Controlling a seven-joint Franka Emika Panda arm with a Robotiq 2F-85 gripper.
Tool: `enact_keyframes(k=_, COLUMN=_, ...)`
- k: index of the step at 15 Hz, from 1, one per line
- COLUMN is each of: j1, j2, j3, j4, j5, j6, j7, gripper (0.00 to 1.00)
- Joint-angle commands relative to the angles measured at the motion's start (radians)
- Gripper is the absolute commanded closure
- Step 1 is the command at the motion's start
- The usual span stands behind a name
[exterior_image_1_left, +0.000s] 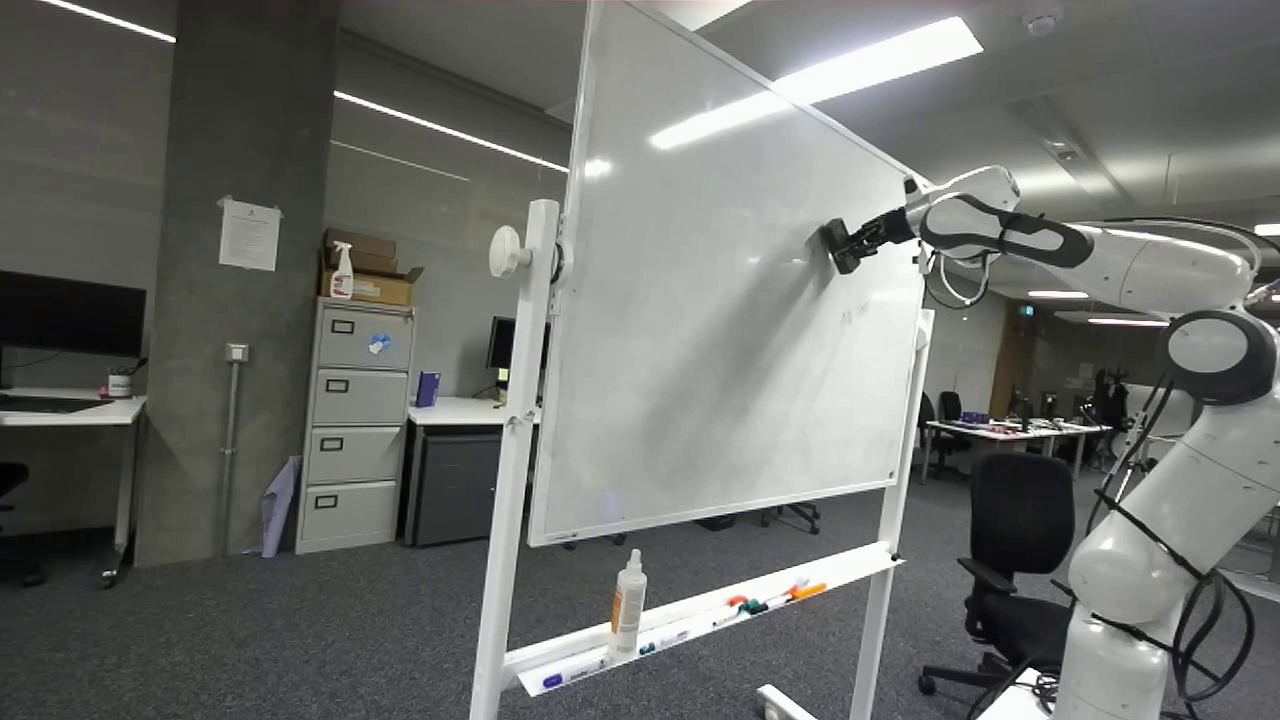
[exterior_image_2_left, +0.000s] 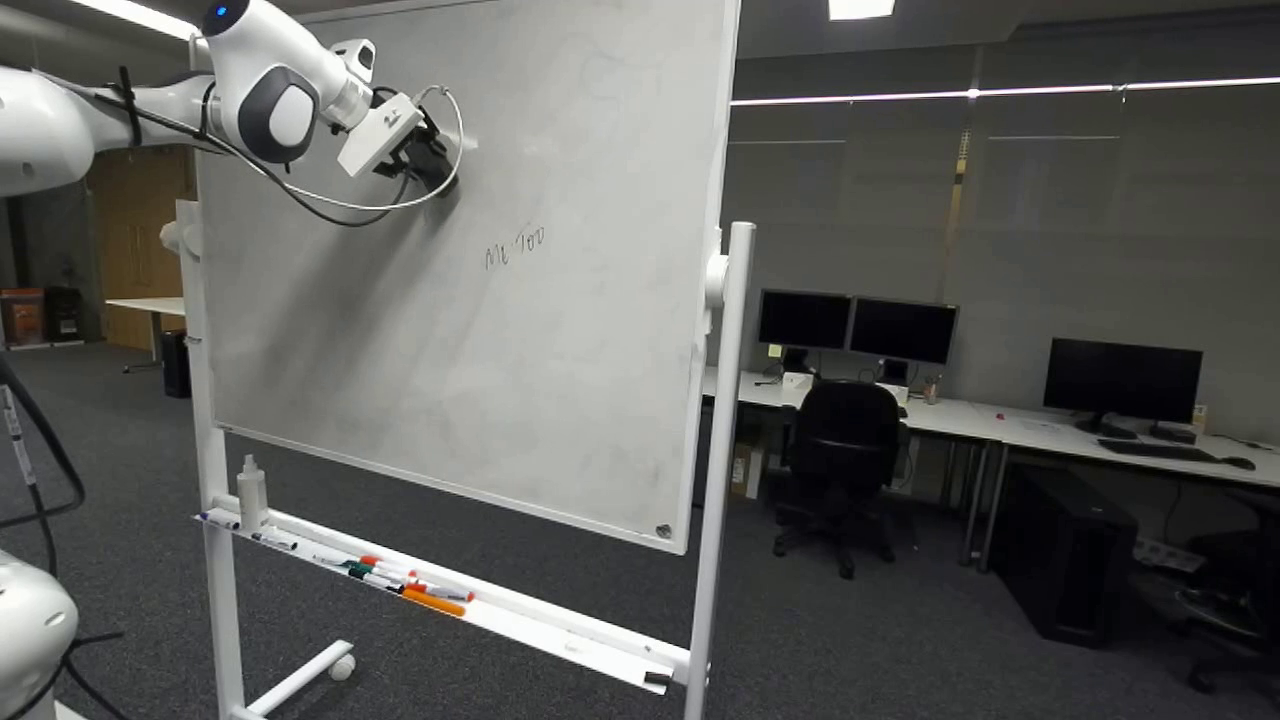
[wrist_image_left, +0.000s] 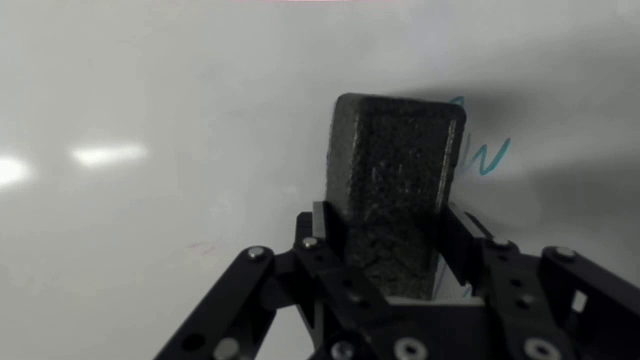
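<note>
A black block-shaped eraser (wrist_image_left: 400, 165) is clamped between both fingers of my gripper (wrist_image_left: 389, 220). In both exterior views the gripper (exterior_image_1_left: 872, 234) holds the eraser (exterior_image_1_left: 838, 247) up against, or very close to, the whiteboard (exterior_image_1_left: 680, 300); full contact cannot be told. Teal pen strokes (wrist_image_left: 485, 160) show just right of the eraser in the wrist view, partly covered by it. Dark handwriting (exterior_image_2_left: 515, 248) reading roughly "ME TOO" stands on the board below and to the right of the eraser (exterior_image_2_left: 440, 178) in an exterior view. Faint reddish traces (wrist_image_left: 202, 247) lie left of the fingers.
Below the board, a white tray (exterior_image_2_left: 560, 640) carries a spray bottle (exterior_image_1_left: 627, 605), several markers and an orange pen (exterior_image_2_left: 433, 600). White posts (exterior_image_2_left: 722, 450) flank the board. An office chair (exterior_image_1_left: 1020, 540) stands near the arm's base. Cables hang loose from the arm.
</note>
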Motion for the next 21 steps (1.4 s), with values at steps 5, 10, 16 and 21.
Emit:
enact_keyframes(k=5, j1=-0.019, j2=-0.022, j3=-0.017, j4=-0.064, j5=-0.195, j6=-0.168, j7=0.044, gripper=0.66)
enact_keyframes(k=10, j1=-0.045, j2=-0.029, j3=-0.032, j4=-0.13, j5=-0.289, j6=-0.254, j7=0.039, gripper=0.66)
enact_keyframes(k=16, j1=-0.055, j2=-0.019, j3=-0.01, j4=-0.117, j5=-0.352, j6=-0.304, j7=0.073, gripper=0.66)
enact_keyframes(k=21, j1=-0.042, j2=-0.016, j3=0.052, j4=-0.081, j5=-0.396, j6=-0.299, j7=0.141, gripper=0.66)
